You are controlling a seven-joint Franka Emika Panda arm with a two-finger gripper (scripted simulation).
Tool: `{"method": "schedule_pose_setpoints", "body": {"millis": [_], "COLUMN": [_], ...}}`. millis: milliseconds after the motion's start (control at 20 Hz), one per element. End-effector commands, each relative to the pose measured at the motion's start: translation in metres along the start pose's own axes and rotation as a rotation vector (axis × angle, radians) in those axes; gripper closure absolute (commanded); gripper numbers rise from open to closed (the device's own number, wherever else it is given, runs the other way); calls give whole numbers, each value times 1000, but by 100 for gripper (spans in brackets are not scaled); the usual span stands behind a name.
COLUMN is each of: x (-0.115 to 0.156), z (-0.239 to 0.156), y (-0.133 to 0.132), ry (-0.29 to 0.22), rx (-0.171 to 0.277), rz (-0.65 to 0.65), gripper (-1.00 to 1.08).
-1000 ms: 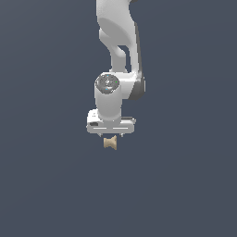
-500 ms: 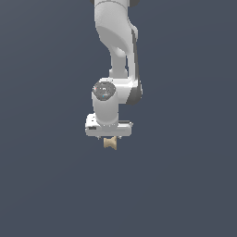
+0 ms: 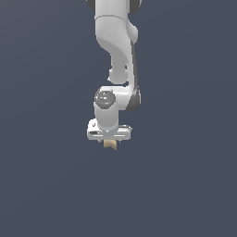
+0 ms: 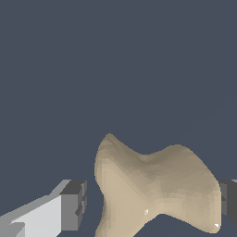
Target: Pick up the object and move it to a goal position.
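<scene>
The claw [image 4: 152, 201] points straight down, and in the wrist view its two dark pads stand on either side of the object [image 4: 155, 190], the tan spool-shaped lump pinched at its middle. One pad [image 4: 74, 203] has a thin strip of dark background between it and the lump's flank. The other pad, at the frame's edge, sits right against the far flank, though I cannot tell whether it truly touches. So the jaws are partly open, spread a little wider than the object, and whether they grip it or merely straddle it cannot be settled from these views.

In the exterior view the object [image 3: 109, 144] shows only as a small tan stub poking out directly under the claw [image 3: 109, 139], centred below the white hand, its upper part hidden between the fingers. No shadow or edge marks a tabletop, so whether the lump rests on anything or hangs free is unclear.

The relation that counts: the object lies between the fingers, not off to one side. Its long axis seems to run roughly across from pad to pad, with the flared ends facing the pads and the narrow waist midway between them. Closing would then press on the ends, probably a less secure hold than the waist.
</scene>
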State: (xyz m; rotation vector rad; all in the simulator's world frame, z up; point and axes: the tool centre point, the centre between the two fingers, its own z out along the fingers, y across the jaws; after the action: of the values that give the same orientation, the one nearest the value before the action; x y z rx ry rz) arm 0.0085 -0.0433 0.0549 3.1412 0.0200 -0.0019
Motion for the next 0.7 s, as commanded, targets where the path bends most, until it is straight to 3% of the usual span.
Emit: {"method": "schedule_pose_setpoints", "body": {"millis": [0,200,250,650], "x": [0,1,1,1], "z": [10,14,14,14], "y": [0,0,0,0], "ry": [1,1,1,1], "rx": [0,0,0,0], "rz": [0,0,0,0], "gripper": [-92,-92,108,108]}}
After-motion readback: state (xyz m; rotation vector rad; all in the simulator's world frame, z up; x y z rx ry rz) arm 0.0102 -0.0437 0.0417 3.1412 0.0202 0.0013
